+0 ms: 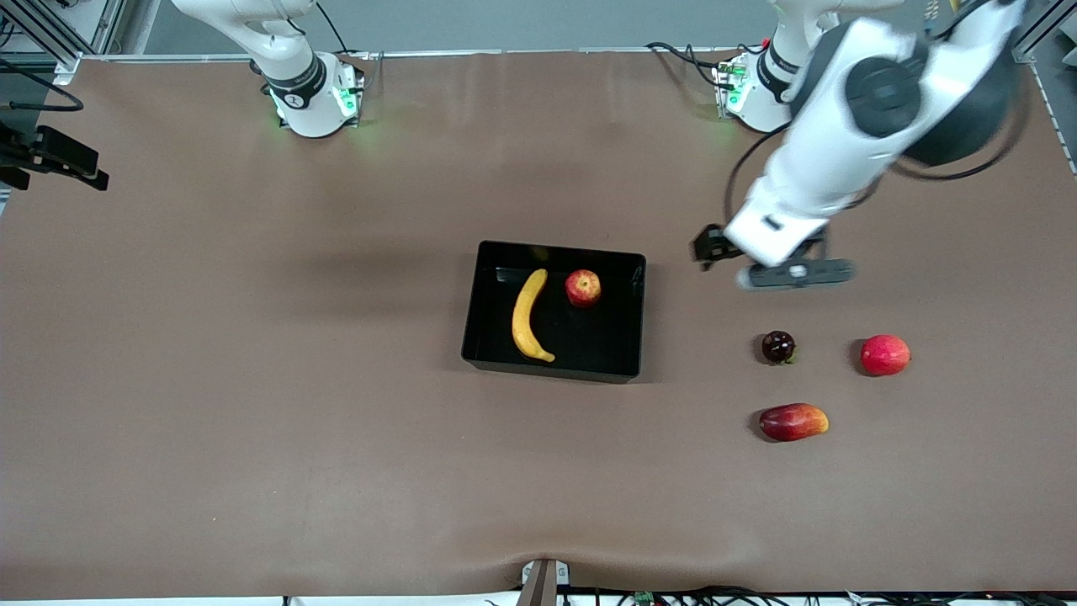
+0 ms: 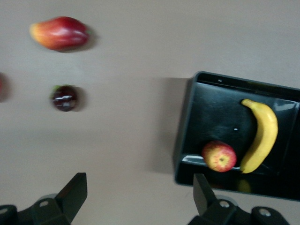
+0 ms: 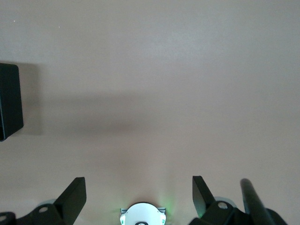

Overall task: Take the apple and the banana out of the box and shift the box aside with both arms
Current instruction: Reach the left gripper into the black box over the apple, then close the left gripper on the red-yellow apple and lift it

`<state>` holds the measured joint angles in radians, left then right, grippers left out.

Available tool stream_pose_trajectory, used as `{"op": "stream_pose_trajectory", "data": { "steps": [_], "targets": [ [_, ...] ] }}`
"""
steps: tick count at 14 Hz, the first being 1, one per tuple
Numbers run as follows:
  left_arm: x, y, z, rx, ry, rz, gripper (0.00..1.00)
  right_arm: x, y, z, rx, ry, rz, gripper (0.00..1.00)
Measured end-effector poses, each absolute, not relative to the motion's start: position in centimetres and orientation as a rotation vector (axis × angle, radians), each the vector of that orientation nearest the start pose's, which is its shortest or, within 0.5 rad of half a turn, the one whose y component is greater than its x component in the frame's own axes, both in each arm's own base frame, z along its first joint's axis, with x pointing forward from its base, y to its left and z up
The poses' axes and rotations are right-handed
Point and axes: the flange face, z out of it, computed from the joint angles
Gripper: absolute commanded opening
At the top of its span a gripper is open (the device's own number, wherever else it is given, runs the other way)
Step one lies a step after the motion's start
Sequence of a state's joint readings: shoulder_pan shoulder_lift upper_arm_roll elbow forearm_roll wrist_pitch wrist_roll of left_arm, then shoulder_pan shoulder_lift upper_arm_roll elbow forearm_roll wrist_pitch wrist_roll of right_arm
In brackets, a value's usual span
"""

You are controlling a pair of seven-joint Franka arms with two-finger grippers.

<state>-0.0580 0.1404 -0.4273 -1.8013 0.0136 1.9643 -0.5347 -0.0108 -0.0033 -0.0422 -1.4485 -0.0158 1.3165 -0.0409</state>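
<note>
Lying in box, banana long axis near-far.

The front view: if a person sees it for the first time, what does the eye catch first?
First the black tray in the middle of the table, with a banana and an apple lying apart in it. Next the left arm's open, empty claw, up over bare table beside the tray. Nearer the camera than that spot lie a dark round fruit, a red fruit and a mango.
</note>
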Motion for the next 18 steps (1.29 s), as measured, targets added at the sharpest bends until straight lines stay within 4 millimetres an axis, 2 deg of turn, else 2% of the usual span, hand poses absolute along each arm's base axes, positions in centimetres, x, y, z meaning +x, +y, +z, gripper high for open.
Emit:
{"op": "stream_pose_trajectory", "data": {
  "steps": [6, 9, 11, 14, 18],
  "targets": [
    [51.9, -37.3, 35.7, -3.28, -0.199, 0.028, 1.0, 52.4, -3.2, 66.1, -3.143, 0.031, 0.212, 1.0],
    [50.5, -41.0, 31.1, -3.281, -0.199, 0.012, 1.0, 52.4, -3.2, 65.9, -3.142, 0.03, 0.22, 1.0],
    [49.8, -42.2, 29.2, -3.266, -0.186, 0.018, 1.0, 52.6, -3.2, 65.6, -3.142, 0.029, 0.229, 1.0],
    [49.2, -42.9, 26.4, -3.237, -0.166, 0.05, 1.0, 52.6, -3.5, 65.4, -3.14, 0.038, 0.237, 1.0],
    [48.4, -43.4, 24.0, -3.211, -0.179, 0.087, 1.0, 52.6, -4.0, 65.3, -3.139, 0.055, 0.237, 1.0]
  ]
}}
